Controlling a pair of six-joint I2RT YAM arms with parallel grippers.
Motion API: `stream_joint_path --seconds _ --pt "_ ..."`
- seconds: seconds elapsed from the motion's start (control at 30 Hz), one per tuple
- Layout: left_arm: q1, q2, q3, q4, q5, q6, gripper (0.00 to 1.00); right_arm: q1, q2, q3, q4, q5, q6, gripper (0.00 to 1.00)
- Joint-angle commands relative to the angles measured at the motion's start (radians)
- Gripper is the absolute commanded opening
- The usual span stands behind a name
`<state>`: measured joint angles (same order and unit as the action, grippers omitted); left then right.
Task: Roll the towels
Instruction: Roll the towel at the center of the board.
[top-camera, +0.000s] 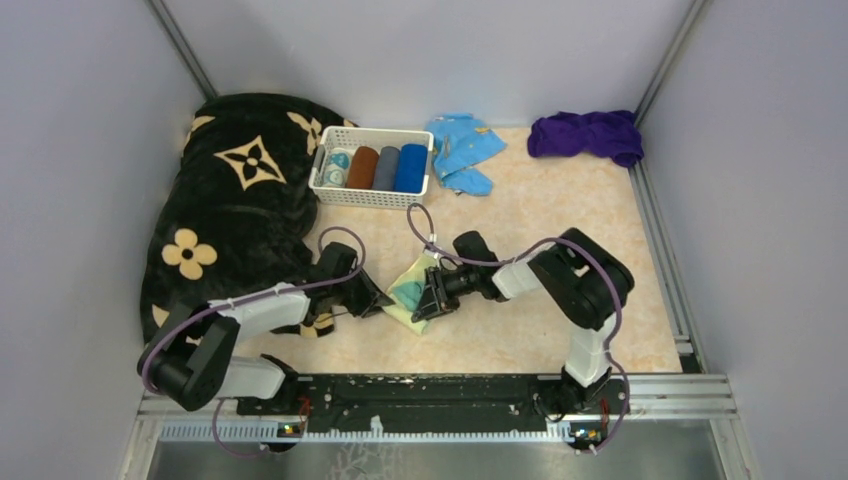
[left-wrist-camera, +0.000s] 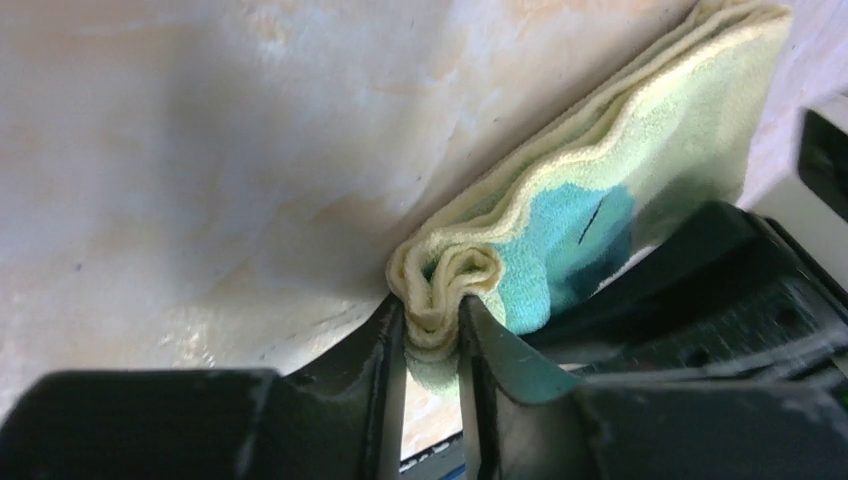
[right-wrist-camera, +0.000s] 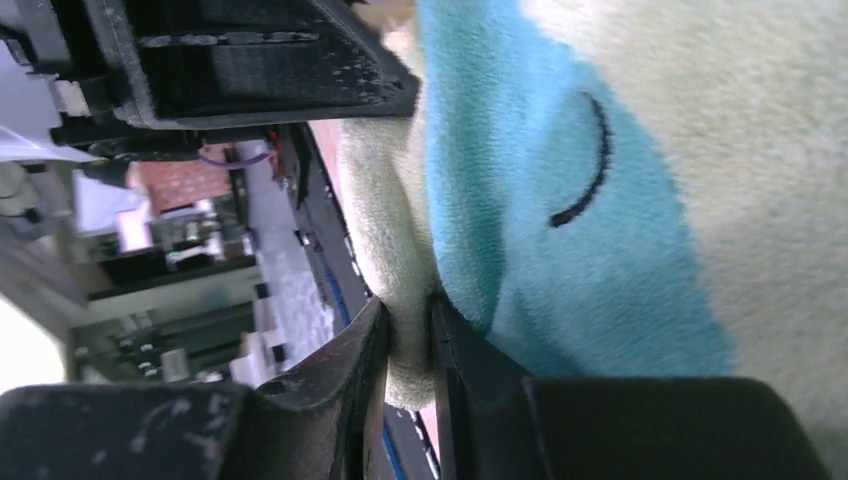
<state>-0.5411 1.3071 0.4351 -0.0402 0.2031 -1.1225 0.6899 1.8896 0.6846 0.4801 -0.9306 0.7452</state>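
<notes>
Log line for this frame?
yellow towel: folded | left gripper: pinching edge | right gripper: pinching edge | purple towel: bunched, far right

Far corner of the pale yellow towel (left-wrist-camera: 690, 130) cut off by the left wrist view's top edge, its pinched fold partly hidden between the left gripper (left-wrist-camera: 432, 312) jaws, black blanket (top-camera: 240, 190) edge hidden under the left arm (top-camera: 260, 310)
</notes>
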Motion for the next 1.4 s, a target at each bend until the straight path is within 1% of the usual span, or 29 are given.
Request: stream_joint_path --seconds 0.0,0.03,0.13,0.23,0.33,0.43,0.6,0.7,0.8,0.9,1.0,1.07,1.1,1.13,1.23,1.3,1.37 --pt "0.001 0.075 0.045 -0.029 -0.027 0.038 0.26 0.037 -0.171 0.079 -0.343 0.207 -0.258 0.27" --pt "0.001 0.083 0.054 -0.038 -0.028 0.042 0.24 0.059 -0.206 0.097 -0.408 0.267 -0.301 0.31" --pt "0.000 0.089 0.064 -0.061 -0.034 0.047 0.21 0.151 -0.323 0.137 -0.546 0.523 -0.416 0.40" --pt "0.000 0.083 0.068 -0.081 -0.039 0.048 0.20 0.252 -0.393 0.167 -0.626 0.754 -0.493 0.46" --pt "-0.001 0.081 0.070 -0.092 -0.045 0.048 0.19 0.372 -0.410 0.205 -0.682 0.964 -0.572 0.51" --pt "0.000 0.084 0.071 -0.099 -0.044 0.048 0.19 0.489 -0.385 0.233 -0.680 1.126 -0.622 0.52" --pt "0.000 0.084 0.069 -0.104 -0.040 0.048 0.19 0.596 -0.289 0.273 -0.668 1.311 -0.652 0.51" --pt "0.000 0.079 0.067 -0.105 -0.041 0.047 0.19 0.632 -0.206 0.301 -0.675 1.372 -0.670 0.48" --pt "0.000 0.076 0.071 -0.108 -0.043 0.048 0.19 0.644 -0.142 0.324 -0.699 1.430 -0.673 0.41" --pt "0.000 0.067 0.067 -0.109 -0.044 0.046 0.19 0.645 -0.122 0.322 -0.700 1.448 -0.676 0.32" --pt "0.000 0.051 0.058 -0.109 -0.045 0.045 0.22 0.643 -0.120 0.314 -0.692 1.448 -0.684 0.22" --pt "0.000 0.035 0.055 -0.112 -0.048 0.051 0.25 0.629 -0.114 0.317 -0.697 1.396 -0.684 0.12" --pt "0.001 0.024 0.054 -0.117 -0.055 0.055 0.29 0.615 -0.119 0.314 -0.693 1.344 -0.681 0.09" --pt "0.001 0.008 0.054 -0.124 -0.062 0.059 0.34 0.597 -0.129 0.307 -0.685 1.279 -0.676 0.06" --pt "0.001 -0.071 0.049 -0.144 -0.094 0.072 0.50 0.518 -0.182 0.272 -0.637 1.034 -0.639 0.00" --pt "0.001 -0.145 0.036 -0.148 -0.123 0.082 0.59 0.461 -0.222 0.238 -0.576 0.868 -0.598 0.00" --pt "0.001 -0.223 0.023 -0.155 -0.143 0.096 0.66 0.390 -0.244 0.202 -0.498 0.682 -0.540 0.00"
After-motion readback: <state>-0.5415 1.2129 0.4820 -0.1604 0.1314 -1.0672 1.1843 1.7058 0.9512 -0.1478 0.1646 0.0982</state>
